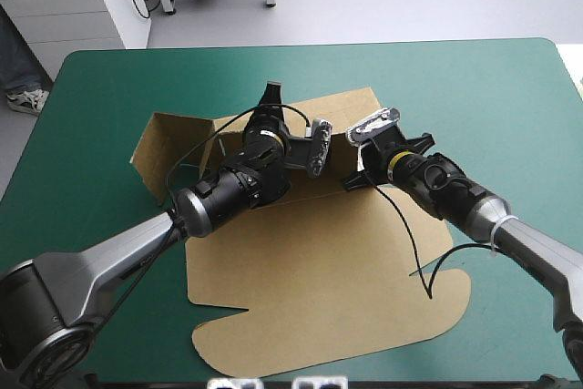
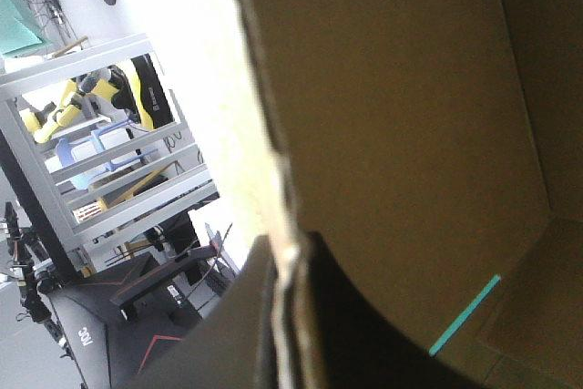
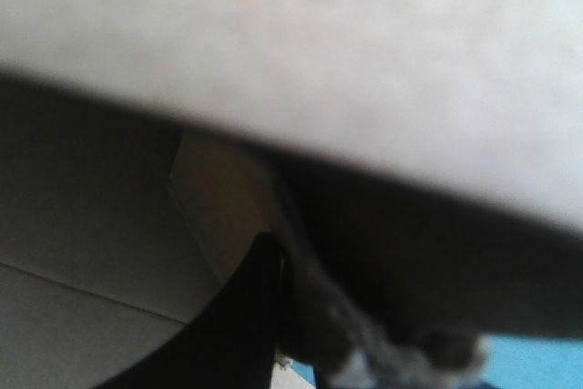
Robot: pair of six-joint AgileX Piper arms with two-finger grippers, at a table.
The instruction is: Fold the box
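Left gripper (image 1: 271,102): clamped on a raised wall of the box (image 1: 319,271), with the board's edge pinched between its black fingers (image 2: 260,316).
Right gripper (image 1: 353,178): also all but closed on a board edge, at the tray's right side.
Box position: mid-table on the teal-green cover (image 1: 474,97), with its tray end toward the far edge.
Done: the left side wall (image 1: 168,148) and the far wall (image 1: 342,107) stood upright.
Remaining: the job looked roughly half done. The walls appeared held rather than tucked, and the lid panel (image 1: 364,316) lay flat toward the near edge.
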